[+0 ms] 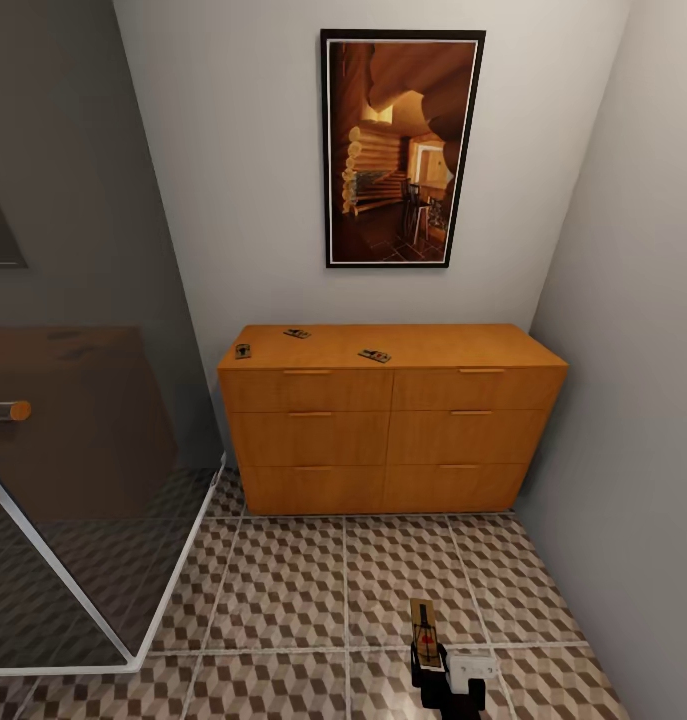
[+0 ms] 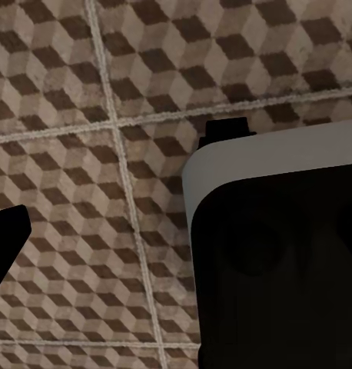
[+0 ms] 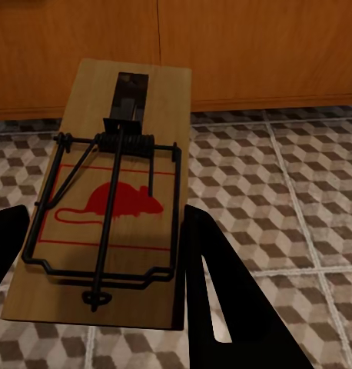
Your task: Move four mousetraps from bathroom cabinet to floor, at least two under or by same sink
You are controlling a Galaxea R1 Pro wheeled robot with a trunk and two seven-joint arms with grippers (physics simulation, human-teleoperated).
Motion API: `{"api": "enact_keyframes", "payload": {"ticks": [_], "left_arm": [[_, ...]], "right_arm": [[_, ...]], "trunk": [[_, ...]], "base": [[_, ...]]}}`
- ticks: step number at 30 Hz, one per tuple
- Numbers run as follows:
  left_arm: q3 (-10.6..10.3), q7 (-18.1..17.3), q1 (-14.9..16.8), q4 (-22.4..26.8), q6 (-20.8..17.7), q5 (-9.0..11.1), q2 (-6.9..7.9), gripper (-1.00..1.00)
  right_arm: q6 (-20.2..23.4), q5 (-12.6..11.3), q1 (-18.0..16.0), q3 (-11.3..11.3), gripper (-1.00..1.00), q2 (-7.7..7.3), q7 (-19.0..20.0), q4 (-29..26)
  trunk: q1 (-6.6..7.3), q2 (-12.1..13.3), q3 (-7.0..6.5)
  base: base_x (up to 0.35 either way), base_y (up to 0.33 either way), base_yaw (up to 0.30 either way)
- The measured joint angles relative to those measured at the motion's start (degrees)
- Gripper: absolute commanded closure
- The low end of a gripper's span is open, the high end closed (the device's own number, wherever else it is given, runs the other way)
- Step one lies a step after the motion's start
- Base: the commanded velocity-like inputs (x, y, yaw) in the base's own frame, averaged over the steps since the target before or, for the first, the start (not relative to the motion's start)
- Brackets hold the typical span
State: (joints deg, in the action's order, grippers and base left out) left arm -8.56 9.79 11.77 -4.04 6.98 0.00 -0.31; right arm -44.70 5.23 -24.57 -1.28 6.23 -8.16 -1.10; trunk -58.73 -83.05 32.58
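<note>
Right gripper (image 3: 99,254) pinches a mousetrap (image 3: 114,196) between its dark fingers, above the bathroom floor (image 1: 283,570) in front of the cabinet (image 1: 393,430); three more mousetraps (image 1: 374,355) lie on the cabinet top, and whether the left gripper's fingers (image 2: 7,238) are spread cannot be told

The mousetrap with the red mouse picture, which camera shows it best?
The right wrist view shows the mousetrap best: it is close up between the right gripper's dark fingers, so the red mouse and wire parts are plain. In the head view it is a small tan strip. The left wrist view looks at the bathroom floor instead.
</note>
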Motion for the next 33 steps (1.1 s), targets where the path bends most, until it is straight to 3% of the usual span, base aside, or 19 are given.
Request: {"api": "enact_keyframes", "payload": {"ticks": [33], "left_arm": [[0.0,0.0,0.0,0.0,0.0,-0.01,-0.01,-1.0]], "right_arm": [[0.0,0.01,0.0,0.0,1.0,0.06,0.0,0.0]], "trunk": [[0.0,0.0,0.0]], "base": [[0.0,0.0,0.0]]}}
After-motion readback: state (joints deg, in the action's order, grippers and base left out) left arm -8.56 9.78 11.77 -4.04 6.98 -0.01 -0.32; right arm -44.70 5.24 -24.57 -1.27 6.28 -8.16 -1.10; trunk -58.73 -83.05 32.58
